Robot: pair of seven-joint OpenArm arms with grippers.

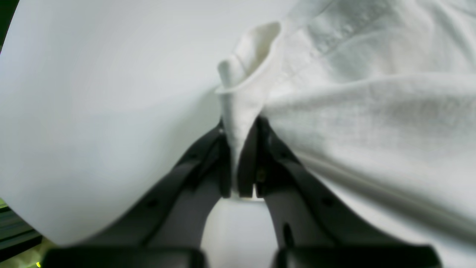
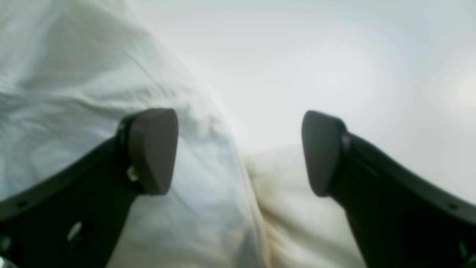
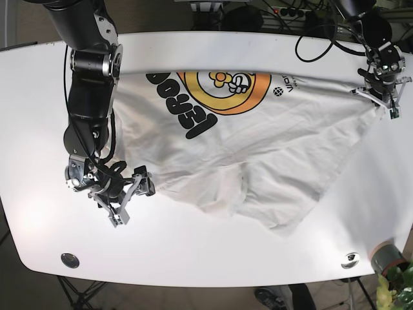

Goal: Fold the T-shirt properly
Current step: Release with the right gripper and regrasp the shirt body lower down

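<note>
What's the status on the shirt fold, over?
Left gripper shut on a pinch of the shirt. Right gripper open at the opposite edge. Shirt crumpled, print up, unfolded. No obstruction on the table.

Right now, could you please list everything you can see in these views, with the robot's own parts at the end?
T-shirt: one, white with a yellow-orange and black print, spread crumpled across the middle of the table.
Table: one, white, under everything.
Round metal fittings: two, silver, near the table's front corners.
Cables: several, black, at the table's far edge on the base view's right.
Left gripper: one, black, shut on a pinched fold of the T-shirt, at the base view's far right.
Right gripper: one, black, open, over the T-shirt's edge at the base view's lower left.
</note>
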